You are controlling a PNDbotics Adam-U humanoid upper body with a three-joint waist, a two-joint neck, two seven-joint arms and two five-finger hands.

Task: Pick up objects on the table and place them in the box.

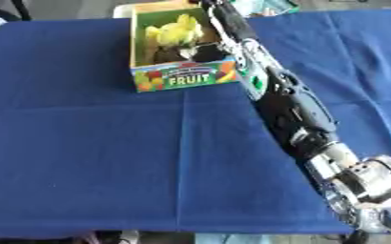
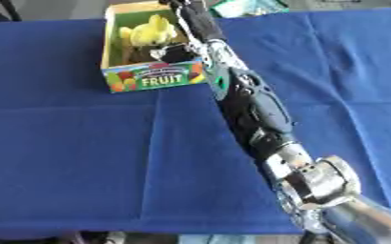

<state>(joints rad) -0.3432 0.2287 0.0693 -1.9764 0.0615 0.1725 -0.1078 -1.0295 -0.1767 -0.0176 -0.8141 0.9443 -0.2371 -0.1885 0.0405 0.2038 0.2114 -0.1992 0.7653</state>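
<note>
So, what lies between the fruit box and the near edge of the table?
Only bare blue cloth lies between the box and the near edge, as the left eye view shows.

The worktop [image 1: 82,143] is lying under a deep blue cloth [image 1: 98,181] that is covering it from edge to edge, with fold creases running across it and down its middle. A cardboard box [image 1: 185,77], printed with fruit pictures and the word FRUIT on its near wall, is sitting directly on the cloth toward the far side.

Head stereo pair, downward over table [image 1: 82,143]
</note>
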